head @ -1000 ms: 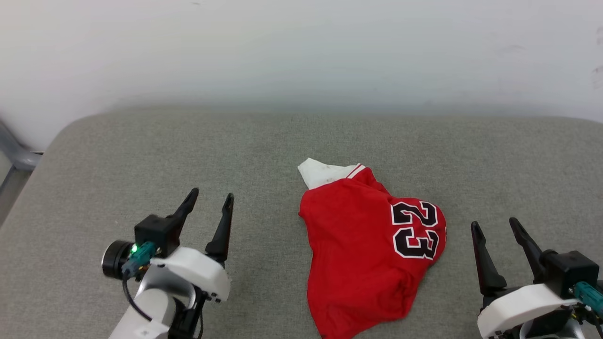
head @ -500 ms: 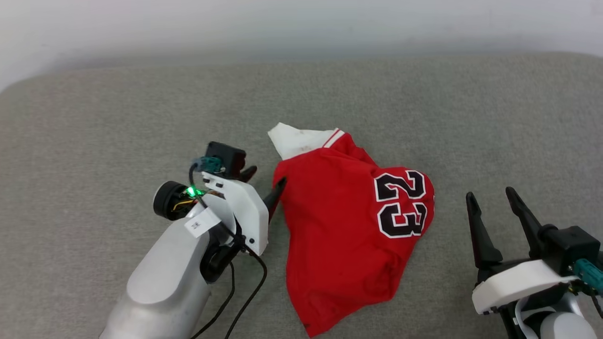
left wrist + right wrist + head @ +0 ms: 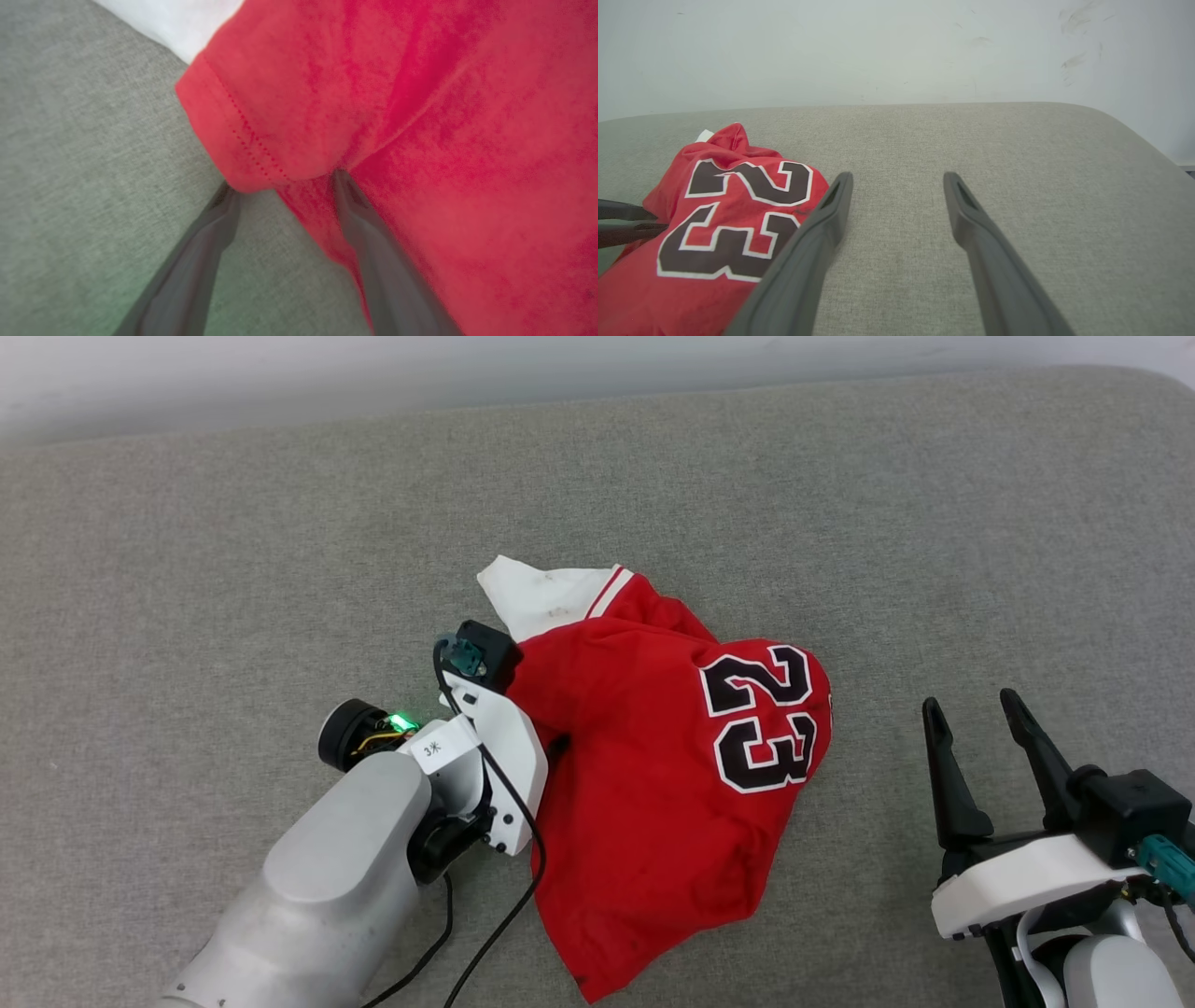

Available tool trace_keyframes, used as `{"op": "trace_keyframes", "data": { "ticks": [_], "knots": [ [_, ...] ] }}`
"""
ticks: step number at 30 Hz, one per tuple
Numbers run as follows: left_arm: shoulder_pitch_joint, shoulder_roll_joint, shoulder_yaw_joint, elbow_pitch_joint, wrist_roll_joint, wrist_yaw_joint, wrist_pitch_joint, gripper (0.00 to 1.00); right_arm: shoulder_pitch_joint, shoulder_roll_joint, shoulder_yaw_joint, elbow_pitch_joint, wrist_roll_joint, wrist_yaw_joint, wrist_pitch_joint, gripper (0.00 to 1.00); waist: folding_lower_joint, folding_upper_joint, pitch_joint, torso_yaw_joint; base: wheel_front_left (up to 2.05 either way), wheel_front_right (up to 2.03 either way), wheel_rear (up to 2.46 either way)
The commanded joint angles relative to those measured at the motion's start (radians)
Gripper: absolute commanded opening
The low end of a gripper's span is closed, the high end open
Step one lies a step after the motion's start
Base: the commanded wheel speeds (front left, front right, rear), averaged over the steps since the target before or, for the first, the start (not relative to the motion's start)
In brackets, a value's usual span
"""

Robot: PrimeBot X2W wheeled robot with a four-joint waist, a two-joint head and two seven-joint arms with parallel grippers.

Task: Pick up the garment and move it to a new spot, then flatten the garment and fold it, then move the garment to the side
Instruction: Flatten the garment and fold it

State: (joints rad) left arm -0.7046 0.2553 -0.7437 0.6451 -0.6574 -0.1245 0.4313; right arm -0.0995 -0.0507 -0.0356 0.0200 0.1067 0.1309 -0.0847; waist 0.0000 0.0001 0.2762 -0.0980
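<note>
Across a wide grey fabric-covered surface (image 3: 187, 523), which meets a pale wall (image 3: 280, 373) at the far side, lies the garment (image 3: 644, 784). It is a red jersey in a loose, crumpled heap near the middle, unfolded and not flattened. A black, white-edged "23" (image 3: 766, 714) faces up on its right part, and one white sleeve (image 3: 537, 593) with striped trim pokes out at the far left corner.

At the heap's left edge is the left gripper (image 3: 285, 181), on its pale arm and angled down into the cloth. In its wrist view the two dark fingers are spread apart. One tip rests against the grey fabric just under a stitched red hem, and the other is pressed along the red cloth, with a fold of the hem between them. They have not closed on anything.

Well to the right of the jersey, clear of it, the right gripper (image 3: 969, 700) hovers with its fingers parted and empty.

This looks like the very first step, taking hold of the jersey to lift it. The next move probably calls for the left fingers to close on that hem fold, catching enough cloth that it does not slip out during the lift. Flattening, folding and moving aside have not begun.
</note>
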Motion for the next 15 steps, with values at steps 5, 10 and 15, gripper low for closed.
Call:
{"op": "trace_keyframes", "data": {
  "ticks": [5,10,15],
  "knots": [
    [0.023,0.014,-0.055,0.044,-0.008,-0.007,-0.066,0.00,-0.015,0.001,0.003,0.019,0.011,0.000,-0.011,1.00,0.0000,-0.0001,-0.017,0.013,0.00,0.00,0.00],
    [0.003,0.043,-0.029,0.030,0.014,0.004,-0.186,0.00,0.005,0.001,0.000,0.038,0.013,0.000,-0.011,1.00,0.0000,-0.0001,-0.069,0.030,0.00,0.00,0.00],
    [0.067,0.111,0.006,-0.056,0.014,0.055,-0.252,0.00,0.036,0.001,-0.014,0.049,0.015,0.000,-0.005,1.00,0.0000,-0.0001,-0.124,0.051,0.00,0.00,0.00]
  ]
}}
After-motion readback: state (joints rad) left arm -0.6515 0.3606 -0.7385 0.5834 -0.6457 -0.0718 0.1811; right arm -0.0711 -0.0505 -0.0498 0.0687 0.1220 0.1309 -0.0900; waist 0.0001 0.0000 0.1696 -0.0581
